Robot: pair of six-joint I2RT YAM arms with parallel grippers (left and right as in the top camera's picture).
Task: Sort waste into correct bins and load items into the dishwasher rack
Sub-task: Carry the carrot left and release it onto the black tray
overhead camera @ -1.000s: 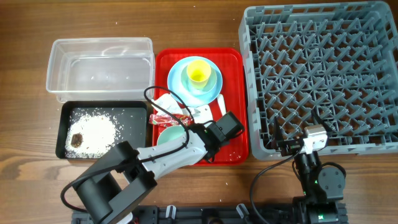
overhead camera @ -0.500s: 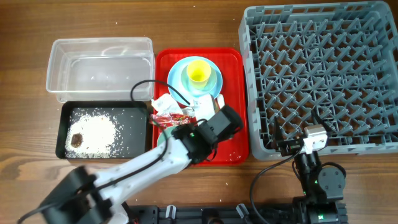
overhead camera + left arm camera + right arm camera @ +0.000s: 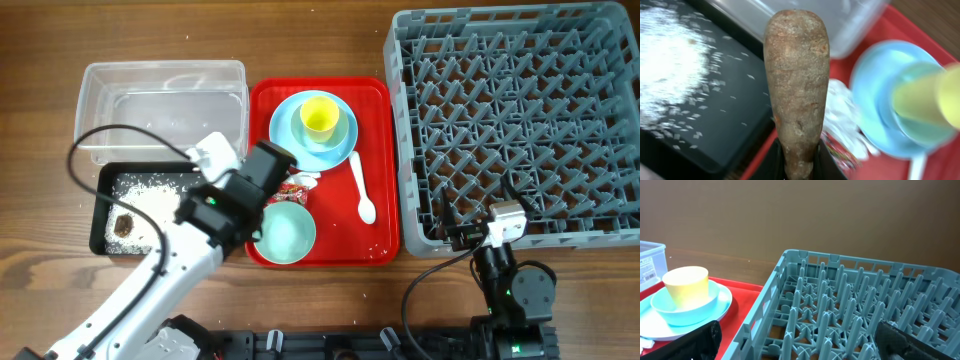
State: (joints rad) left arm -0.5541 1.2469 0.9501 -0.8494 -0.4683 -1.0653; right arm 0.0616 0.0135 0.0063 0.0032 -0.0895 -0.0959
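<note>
Nearest me, the right gripper (image 3: 800, 342) sat parked at the front wall of the large grey lattice plastic dishwasher rack (image 3: 520, 110), jaws spread wide on nothing. Farther in, the left gripper (image 3: 799, 164) was pinched narrow on the butt end of a brown sausage-like food piece (image 3: 797, 75). It was held out over the rim of the shallow black rectangular tub (image 3: 725, 125), seemingly to be dropped beside the whitish rice crumbs (image 3: 665, 60).

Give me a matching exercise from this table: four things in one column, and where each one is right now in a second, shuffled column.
Things:
1 sausage piece
2 yellow cup
3 white spoon
4 rice crumbs

Places:
A lying on the red tray
B in the black tub
C clamped in the left gripper
D standing in the small blue bowl

Pairs: 1-C, 2-D, 3-A, 4-B
</note>
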